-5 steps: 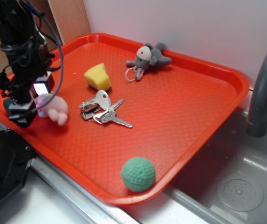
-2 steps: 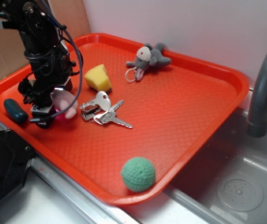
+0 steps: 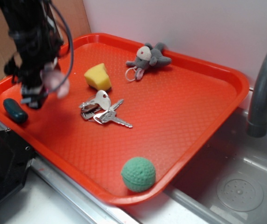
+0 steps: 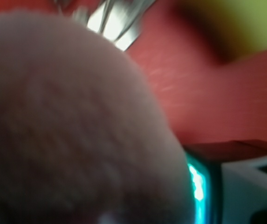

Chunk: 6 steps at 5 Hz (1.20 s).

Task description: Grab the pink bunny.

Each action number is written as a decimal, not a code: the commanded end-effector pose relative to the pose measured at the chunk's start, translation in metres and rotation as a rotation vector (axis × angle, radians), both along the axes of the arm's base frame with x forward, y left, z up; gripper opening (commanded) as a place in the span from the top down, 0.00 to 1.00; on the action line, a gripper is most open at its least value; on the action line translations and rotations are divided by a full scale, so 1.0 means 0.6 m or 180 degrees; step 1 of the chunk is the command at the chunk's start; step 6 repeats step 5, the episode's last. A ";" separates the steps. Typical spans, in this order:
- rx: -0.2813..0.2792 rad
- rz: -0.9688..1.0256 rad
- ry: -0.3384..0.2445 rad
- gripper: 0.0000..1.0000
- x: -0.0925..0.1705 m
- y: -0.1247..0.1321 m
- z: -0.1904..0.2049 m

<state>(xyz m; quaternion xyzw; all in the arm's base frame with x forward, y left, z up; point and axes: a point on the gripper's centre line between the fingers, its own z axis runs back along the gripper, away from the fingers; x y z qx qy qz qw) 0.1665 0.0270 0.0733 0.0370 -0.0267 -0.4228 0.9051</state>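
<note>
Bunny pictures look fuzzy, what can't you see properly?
- Bunny: motion-blurred in the exterior view; face and limbs unreadable.
- Gripper: blurred there, so how its jaws stand is unclear.
- Wrist view: the bunny fills the frame out of focus, hiding most of the tray.
- Keys: cut off by the wrist view's top edge.

At the red tray (image 3: pixel 208 112) we count two plush toys: one pink bunny (image 3: pixel 54 81) held over its left side and one grey mouse (image 3: pixel 149 57) by its far rim. We also count one yellow wedge (image 3: pixel 97 77), one bunch of keys (image 3: pixel 103 111), one green ball (image 3: pixel 138 173) and one dark teal object (image 3: pixel 15 110).
</note>
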 end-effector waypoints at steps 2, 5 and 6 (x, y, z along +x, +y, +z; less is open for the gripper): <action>-0.0643 0.2245 -0.0004 1.00 0.033 0.001 0.155; -0.0691 0.2751 -0.0014 1.00 -0.008 0.028 0.133; -0.0691 0.2751 -0.0014 1.00 -0.008 0.028 0.133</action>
